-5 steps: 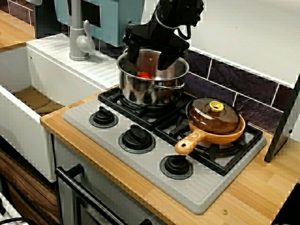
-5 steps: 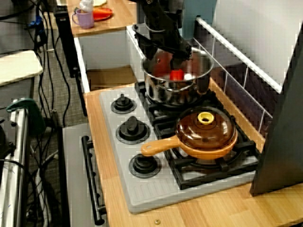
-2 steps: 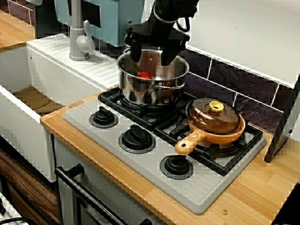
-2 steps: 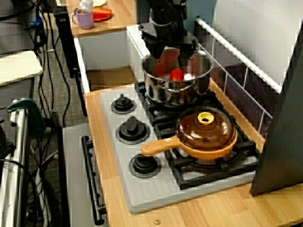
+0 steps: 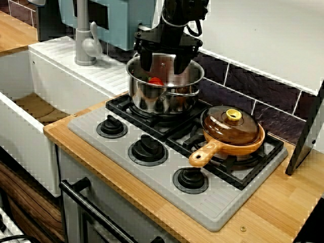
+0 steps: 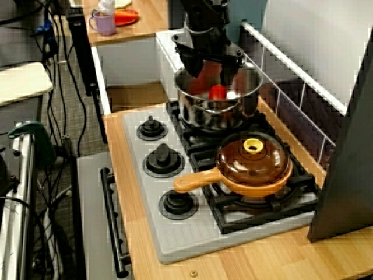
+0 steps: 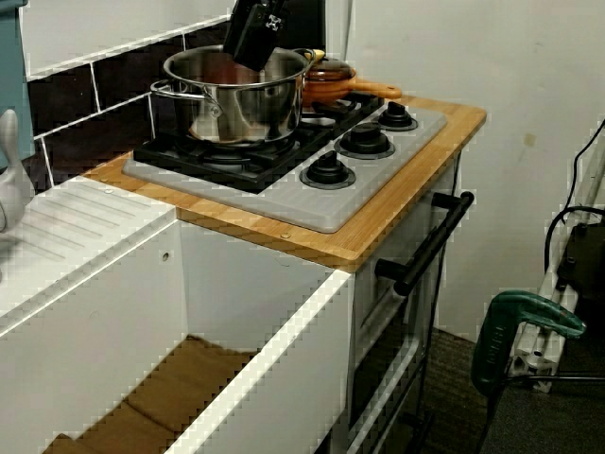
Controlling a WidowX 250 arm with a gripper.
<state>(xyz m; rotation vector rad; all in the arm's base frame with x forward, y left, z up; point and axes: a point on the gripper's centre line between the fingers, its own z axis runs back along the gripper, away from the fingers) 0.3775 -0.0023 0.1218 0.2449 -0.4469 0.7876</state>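
Hovering over the steel pot (image 5: 163, 95) on the rear burner (image 5: 121, 104), fingers (image 5: 180, 59) spread wide, gripping nothing; small red item (image 5: 156, 81) down inside. Could clip the rim if lowered off-centre and tip the pot.

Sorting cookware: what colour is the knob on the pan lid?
Yellow knob, clearest from the front views.
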